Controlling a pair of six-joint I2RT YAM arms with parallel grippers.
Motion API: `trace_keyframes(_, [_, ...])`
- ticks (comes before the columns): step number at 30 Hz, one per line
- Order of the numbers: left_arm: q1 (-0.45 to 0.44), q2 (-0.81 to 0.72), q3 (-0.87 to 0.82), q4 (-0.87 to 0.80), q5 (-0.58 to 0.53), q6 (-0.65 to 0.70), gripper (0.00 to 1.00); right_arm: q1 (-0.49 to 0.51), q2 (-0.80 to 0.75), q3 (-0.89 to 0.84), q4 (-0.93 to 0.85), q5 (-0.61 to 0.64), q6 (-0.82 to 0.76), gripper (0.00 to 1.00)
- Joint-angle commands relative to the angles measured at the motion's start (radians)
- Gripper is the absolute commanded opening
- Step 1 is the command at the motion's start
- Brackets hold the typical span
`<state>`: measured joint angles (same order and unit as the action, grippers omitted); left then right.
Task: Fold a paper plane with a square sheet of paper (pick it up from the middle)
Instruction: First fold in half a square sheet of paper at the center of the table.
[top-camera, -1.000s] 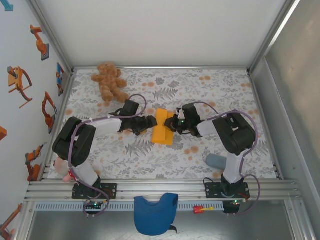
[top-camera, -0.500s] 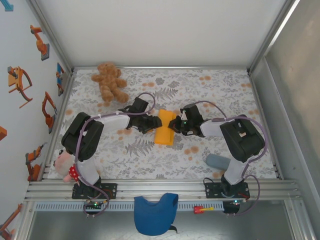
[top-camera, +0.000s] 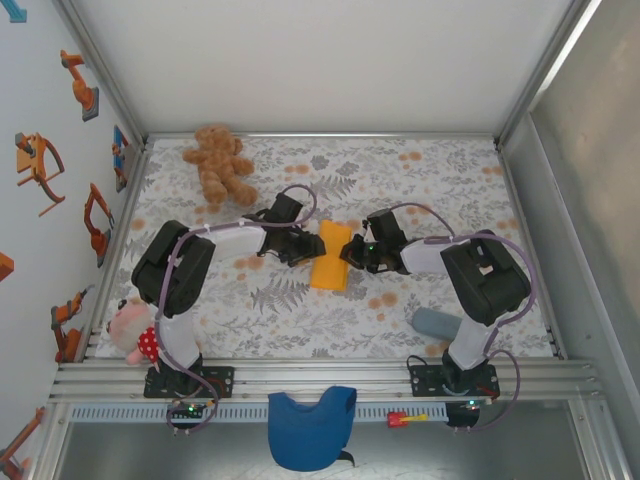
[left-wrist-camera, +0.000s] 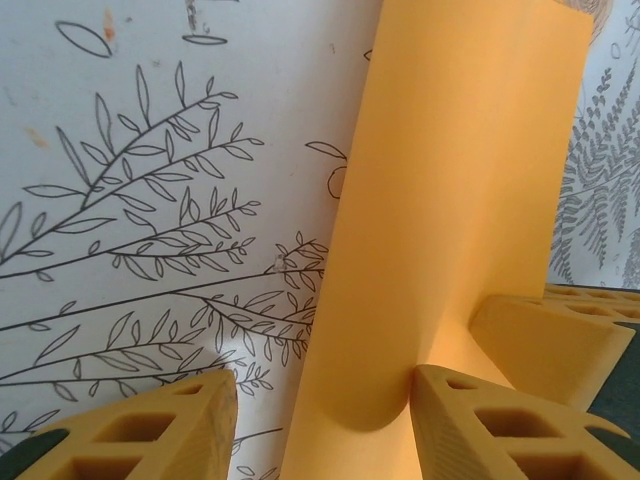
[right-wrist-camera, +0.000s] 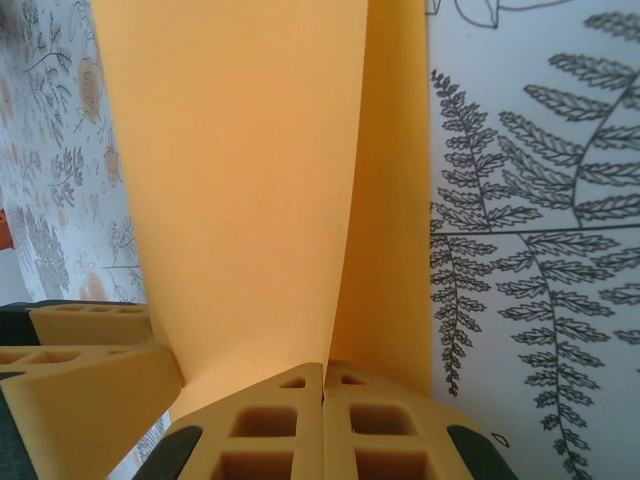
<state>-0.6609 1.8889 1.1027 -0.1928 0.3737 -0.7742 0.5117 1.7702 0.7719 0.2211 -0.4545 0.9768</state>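
Floral-printed surface (top-camera: 420, 190) fills the floor of a white-walled enclosure, and both arms reach in to meet near its middle. Between the two sets of jaws lies the orange sheet of paper (top-camera: 330, 262), folded over on itself into a narrow upright shape rather than lying flat.

The right gripper (top-camera: 347, 253) has its jaws pressed together on the sheet's near edge. In the right wrist view the two fingertips (right-wrist-camera: 270, 425) meet at a seam, and one paper layer runs straight down into that seam, rising broad and curved ahead of the jaws. A second strip of paper stands just behind it.

The left gripper (top-camera: 308, 245) comes at the sheet from the opposite side with its jaws spread. In the left wrist view a rounded fold of the sheet (left-wrist-camera: 450, 200) sits between them. It lies against the right-hand finger (left-wrist-camera: 500, 440), while the left-hand finger (left-wrist-camera: 150, 440) stands apart from it over bare printed surface.

Well beyond the left jaws, toward the far corner, a brown teddy bear (top-camera: 220, 165) lies on its back. Behind the left jaws, by that arm's base, sits a pink plush toy (top-camera: 130, 335). Behind the right jaws, near that arm's base, rests a grey-blue cylinder (top-camera: 435, 322). A blue cloth (top-camera: 310, 425) hangs over the front rail between the two bases.
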Motion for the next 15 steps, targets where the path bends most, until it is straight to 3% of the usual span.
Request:
trace_keyframes(1, [-0.006,0.021,0.032,-0.032,0.006,0.026,0.49,-0.006,-0.002,0.022,-0.020,0.002,-0.023,0.00])
trace_keyframes(9, [-0.012,0.047,0.054,-0.053,0.011,0.037,0.47,-0.006,0.010,0.044,-0.036,-0.003,-0.034,0.00])
trace_keyframes(15, [-0.016,0.074,0.078,-0.093,-0.007,0.034,0.41,-0.007,0.006,0.054,-0.062,0.004,-0.042,0.01])
